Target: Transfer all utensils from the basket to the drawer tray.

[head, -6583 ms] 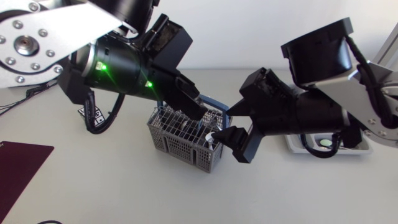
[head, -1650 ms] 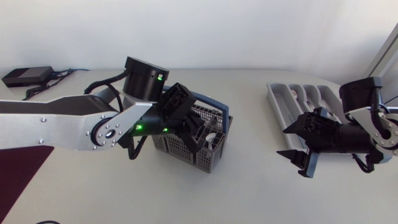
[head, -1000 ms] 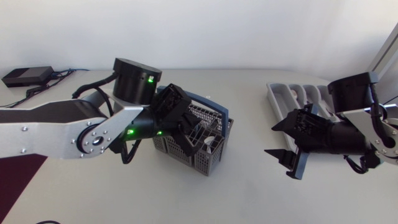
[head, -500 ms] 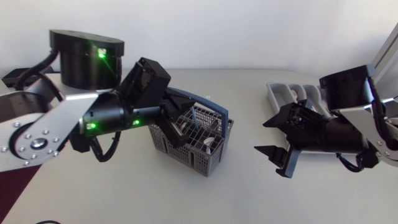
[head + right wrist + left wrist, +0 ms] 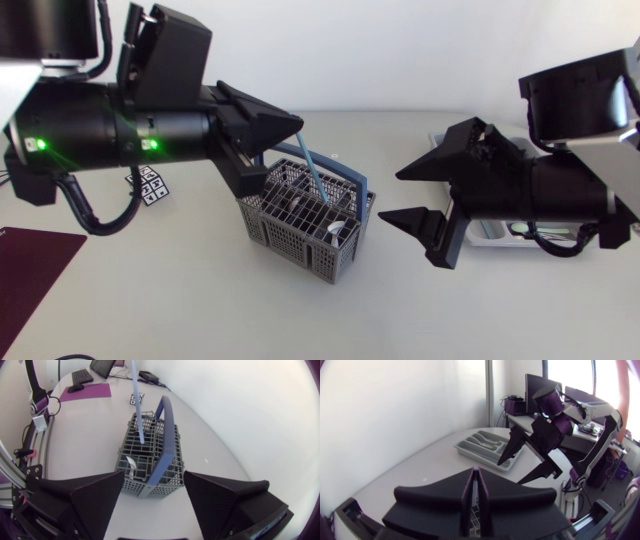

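Observation:
The grey wire basket (image 5: 300, 222) with a dark blue handle (image 5: 350, 172) stands mid-table and holds several utensils, one of them white (image 5: 336, 232). My left gripper (image 5: 293, 126) hangs above the basket, shut on the top of a utensil with a light blue handle (image 5: 312, 175) whose lower end is still inside it. In the right wrist view this utensil (image 5: 136, 402) hangs upright over the basket (image 5: 150, 465). My right gripper (image 5: 408, 192) stands open just right of the basket with nothing between its fingers. The grey drawer tray (image 5: 487, 442) lies behind my right arm.
A dark red mat (image 5: 30, 255) lies at the table's left front edge. A small black-and-white marker tag (image 5: 148, 185) lies left of the basket. My right arm covers most of the tray in the head view.
My left gripper has risen above the basket, drawing the light blue utensil upward. My right arm has moved left from the tray toward the basket, its fingers still apart.

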Motion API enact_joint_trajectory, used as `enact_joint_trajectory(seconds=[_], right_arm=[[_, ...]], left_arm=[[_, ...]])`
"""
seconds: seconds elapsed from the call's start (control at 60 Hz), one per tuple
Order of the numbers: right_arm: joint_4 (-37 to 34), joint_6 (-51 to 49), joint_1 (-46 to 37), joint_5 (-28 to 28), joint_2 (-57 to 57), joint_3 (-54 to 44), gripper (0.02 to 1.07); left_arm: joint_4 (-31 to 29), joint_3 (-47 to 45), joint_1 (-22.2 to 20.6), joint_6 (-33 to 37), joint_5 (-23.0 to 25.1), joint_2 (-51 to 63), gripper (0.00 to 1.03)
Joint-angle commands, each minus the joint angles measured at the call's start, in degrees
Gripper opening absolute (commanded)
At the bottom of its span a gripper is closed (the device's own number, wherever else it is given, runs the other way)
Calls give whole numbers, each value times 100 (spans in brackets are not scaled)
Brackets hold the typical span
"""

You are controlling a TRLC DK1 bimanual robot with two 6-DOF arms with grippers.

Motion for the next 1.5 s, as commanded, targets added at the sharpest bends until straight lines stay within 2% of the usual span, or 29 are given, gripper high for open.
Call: enact_joint_trajectory(seconds=[0.0, 0.183, 0.367, 0.567, 0.95, 1.2, 1.3, 1.417, 1.483], right_arm=[[-77, 342, 87, -176, 85, 259, 88], [-85, 702, 325, -546, 428, 531, 88], [-85, 948, 720, -607, 771, 760, 87], [-85, 1036, 922, -713, 1140, 944, 67], [-85, 1177, 878, -827, 1342, 1102, 16], [-226, 1256, 764, -994, 1395, 1155, 8], [-323, 1247, 738, -1064, 1395, 1155, 8], [-375, 1238, 738, -1073, 1377, 1129, 8], [-437, 1229, 747, -1108, 1368, 1120, 8]], left_arm=[[-242, 422, 173, -328, 357, 107, 4], [-585, 720, 489, -618, 1166, 450, 4], [-743, 879, 595, -785, 1623, 696, 4], [-805, 984, 709, -899, 1983, 819, 4], [-823, 993, 771, -926, 2141, 836, 4], [-823, 975, 815, -926, 2141, 827, 4], [-823, 975, 832, -917, 2141, 827, 4], [-823, 975, 832, -917, 2150, 819, 14], [-823, 975, 841, -917, 2141, 801, 23]])
